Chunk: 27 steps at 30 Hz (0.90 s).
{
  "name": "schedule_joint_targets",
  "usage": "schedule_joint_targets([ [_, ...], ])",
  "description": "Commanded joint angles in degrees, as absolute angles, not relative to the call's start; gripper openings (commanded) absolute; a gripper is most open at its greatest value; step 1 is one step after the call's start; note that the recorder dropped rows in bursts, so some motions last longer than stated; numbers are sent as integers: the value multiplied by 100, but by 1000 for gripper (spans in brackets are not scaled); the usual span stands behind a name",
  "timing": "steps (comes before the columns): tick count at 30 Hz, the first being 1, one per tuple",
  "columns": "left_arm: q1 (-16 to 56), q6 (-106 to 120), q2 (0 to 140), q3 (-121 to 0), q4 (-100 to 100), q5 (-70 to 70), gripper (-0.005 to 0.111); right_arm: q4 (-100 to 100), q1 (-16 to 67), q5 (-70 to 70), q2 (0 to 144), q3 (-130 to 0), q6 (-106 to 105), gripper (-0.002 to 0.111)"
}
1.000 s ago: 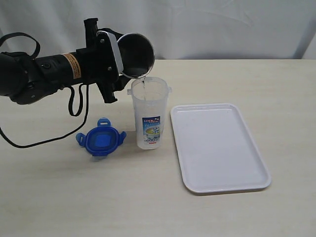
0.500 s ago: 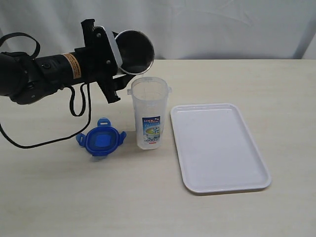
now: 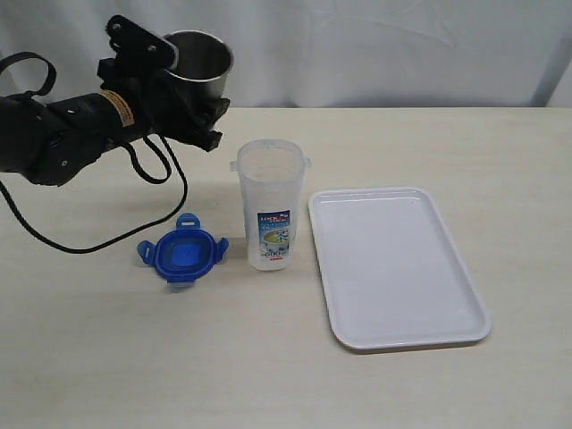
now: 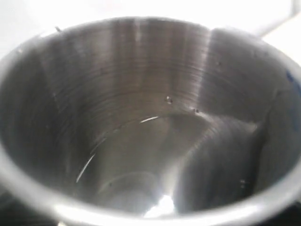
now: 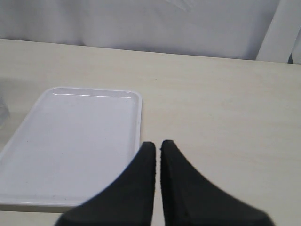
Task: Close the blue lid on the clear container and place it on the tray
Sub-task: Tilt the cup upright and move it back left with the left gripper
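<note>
Cup [image 3: 198, 58] stood upright again, off the clear container [image 3: 270, 204].
Left pincer [image 3: 179, 89] pinched it, right pincer [image 5: 157, 144] pressed together; pale table [image 3: 500, 152], white curtain [image 3: 402, 45].

Bright, even light; soft shadows

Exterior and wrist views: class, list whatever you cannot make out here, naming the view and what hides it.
Left jaws: left wrist view, the steel cup fills the picture; exterior view, indistinct among the black arm parts.
Print on the clear container: exterior view, too small to read.
Right arm: outside the exterior view; right wrist view shows only the right jaws, shut.
</note>
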<state>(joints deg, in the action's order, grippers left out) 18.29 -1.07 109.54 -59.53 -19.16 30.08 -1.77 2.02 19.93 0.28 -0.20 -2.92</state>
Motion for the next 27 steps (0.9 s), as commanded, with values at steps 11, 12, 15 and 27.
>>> schedule_joint_targets([
  [11,285,-1654,11561,-6285,-1678,3731,0,-175,218,1977,0,0,-309,5],
  [12,183,-1684,11675,-6480,-1836,3584,0,-175,218,1977,0,0,-309,5],
  [15,35,-1862,12008,-7066,-2255,3204,0,-175,218,1977,0,0,-309,5],
  [27,-64,-3111,13427,-8922,-3236,2768,0,-175,218,1977,0,0,-309,5],
])
